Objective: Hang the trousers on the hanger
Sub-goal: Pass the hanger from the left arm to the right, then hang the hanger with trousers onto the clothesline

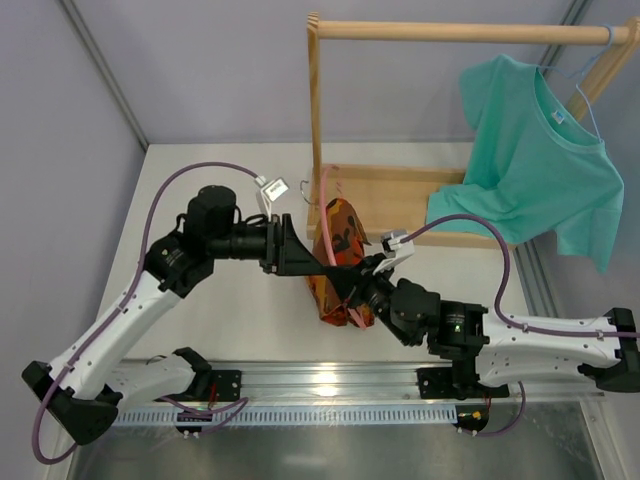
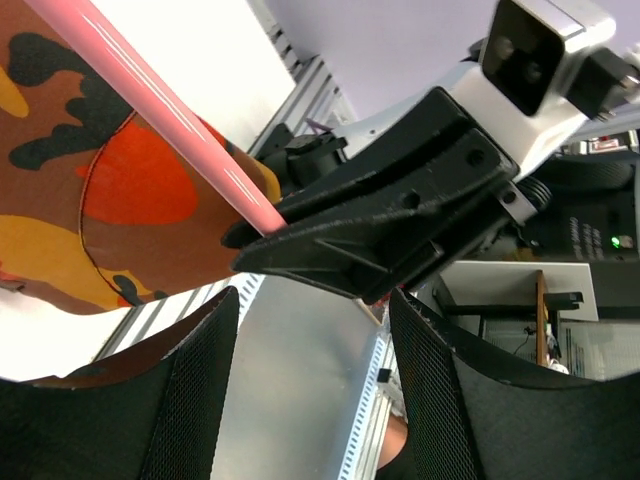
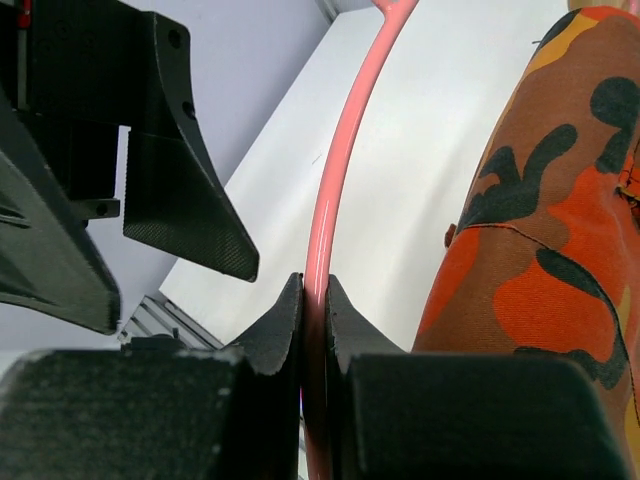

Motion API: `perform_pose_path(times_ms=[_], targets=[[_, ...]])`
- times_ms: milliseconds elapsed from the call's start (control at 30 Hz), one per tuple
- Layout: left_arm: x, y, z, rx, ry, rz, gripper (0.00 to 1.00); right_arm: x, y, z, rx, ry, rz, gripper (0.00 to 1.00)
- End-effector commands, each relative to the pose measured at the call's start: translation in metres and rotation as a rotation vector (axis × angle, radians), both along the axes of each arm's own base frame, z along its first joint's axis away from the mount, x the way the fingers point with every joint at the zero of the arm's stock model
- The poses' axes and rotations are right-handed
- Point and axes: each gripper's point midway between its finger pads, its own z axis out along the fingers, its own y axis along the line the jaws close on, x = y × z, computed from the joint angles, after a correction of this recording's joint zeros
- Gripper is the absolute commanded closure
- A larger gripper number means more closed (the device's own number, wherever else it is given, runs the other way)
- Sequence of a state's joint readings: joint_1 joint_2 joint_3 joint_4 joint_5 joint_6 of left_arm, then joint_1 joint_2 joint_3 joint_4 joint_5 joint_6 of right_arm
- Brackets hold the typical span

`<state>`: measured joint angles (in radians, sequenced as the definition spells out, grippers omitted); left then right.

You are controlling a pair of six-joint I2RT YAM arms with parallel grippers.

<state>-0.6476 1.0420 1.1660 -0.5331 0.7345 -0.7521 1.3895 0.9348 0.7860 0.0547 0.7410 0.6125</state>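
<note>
Top external view: the orange, brown and black camouflage cloth trousers [image 1: 341,232] sit bunched against the thin pink-coral hanger [image 1: 327,200] near the middle of the white desk [image 1: 250,322], at 7 to 8 o'clock of the wooden rack [image 1: 316,120]. Right tool [image 3: 314,288], at 5 o'clock of the bundle, is pinched tight on the hanger's bar. Left tool [image 2: 312,385], at 9 o'clock, stands with jaws apart, gripping nothing, its tips just beside the right tool.

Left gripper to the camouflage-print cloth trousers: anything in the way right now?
Partly. The right gripper, shut on the thin pink hanger, sits straight ahead of the open left gripper. The camouflage-print cloth trousers show just beside it, behind the hanger's bar; nothing else visible stands in between.
</note>
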Motion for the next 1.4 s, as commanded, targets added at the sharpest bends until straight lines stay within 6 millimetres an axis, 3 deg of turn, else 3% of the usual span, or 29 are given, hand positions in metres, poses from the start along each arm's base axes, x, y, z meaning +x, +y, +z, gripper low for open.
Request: perform_pose_path(times_ms=[0,167,300,600,867,1100,1133,1300,1367], targets=[[-0.011,-0.003,0.044,-0.119,-0.066,-0.057,0.37,0.009,-0.022,0.063,0.214,-0.056,-0.08,0.96],[-0.002,-0.003,0.07,-0.189,-0.117,0.014,0.36,0.011,-0.04,0.077,0.24,-0.08,-0.104,0.96],[0.01,0.0,0.08,-0.207,-0.146,0.103,0.36,0.011,-0.061,0.105,0.299,-0.117,-0.114,0.96],[0.039,0.0,0.064,-0.151,-0.153,0.228,0.36,0.005,-0.103,0.178,0.463,-0.218,-0.086,0.96],[0.052,-0.008,0.042,-0.11,-0.153,0.229,0.36,0.002,-0.134,0.232,0.622,-0.314,-0.119,0.96],[0.063,-0.009,0.022,-0.06,-0.151,0.249,0.35,0.013,-0.139,0.286,0.665,-0.386,-0.162,0.96],[0.063,-0.01,0.022,-0.059,-0.153,0.25,0.35,0.018,-0.129,0.287,0.646,-0.389,-0.16,0.96],[0.065,-0.013,0.017,-0.05,-0.15,0.236,0.35,0.029,-0.132,0.319,0.729,-0.426,-0.146,0.96],[0.066,-0.014,0.015,-0.044,-0.143,0.231,0.35,0.041,-0.134,0.323,0.741,-0.435,-0.156,0.96]])
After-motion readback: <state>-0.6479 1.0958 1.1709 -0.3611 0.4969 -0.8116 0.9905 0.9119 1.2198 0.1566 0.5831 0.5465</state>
